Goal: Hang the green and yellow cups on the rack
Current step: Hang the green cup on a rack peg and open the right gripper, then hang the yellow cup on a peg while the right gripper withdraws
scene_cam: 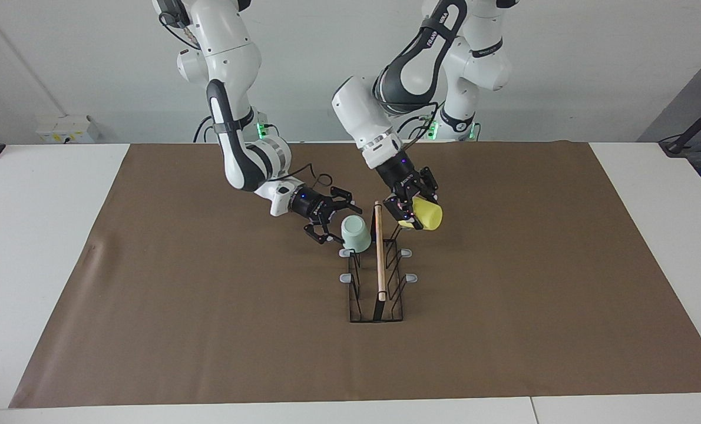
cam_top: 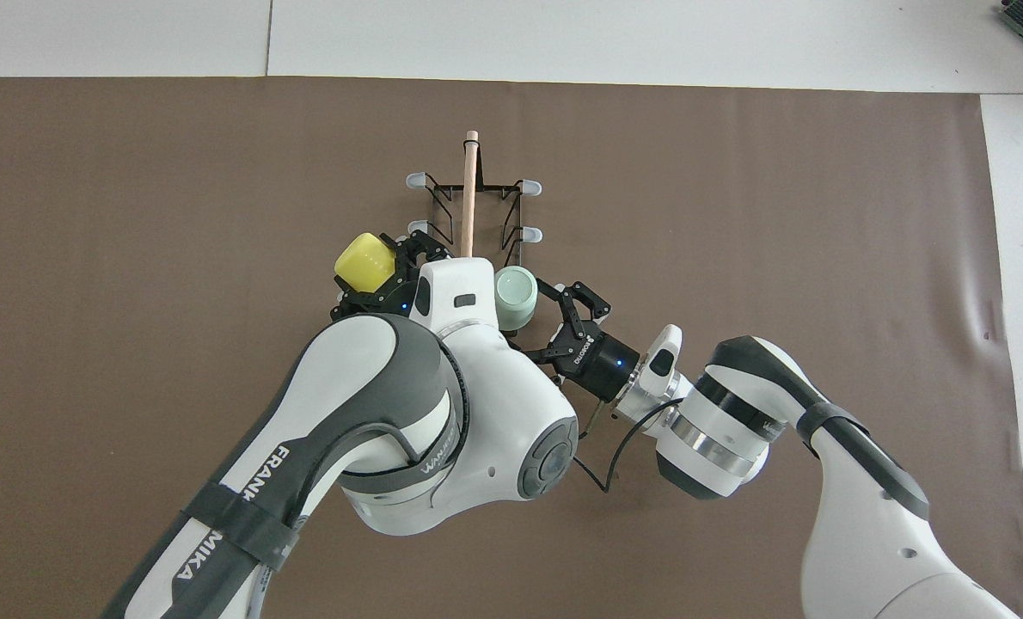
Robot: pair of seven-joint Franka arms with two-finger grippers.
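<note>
Hanging mouth-down on the black wire rack [scene_cam: 376, 282] with its light wooden top rod, the pale mint-green tapered cup [scene_cam: 356, 233] sits at centre frame in the facing view, on the prong row at the rack's upper end. The right gripper [scene_cam: 330, 221] stands just beside it, fingers spread wide and clear of the cup. Across the rod, the left gripper [scene_cam: 410, 207] is clamped on the bright yellow tapered cup [scene_cam: 427, 214], tilted above the rack's upper corner. The overhead view shows that grip beside the left arm's white wrist, with the black fingers on the yellow cup's side.
</note>
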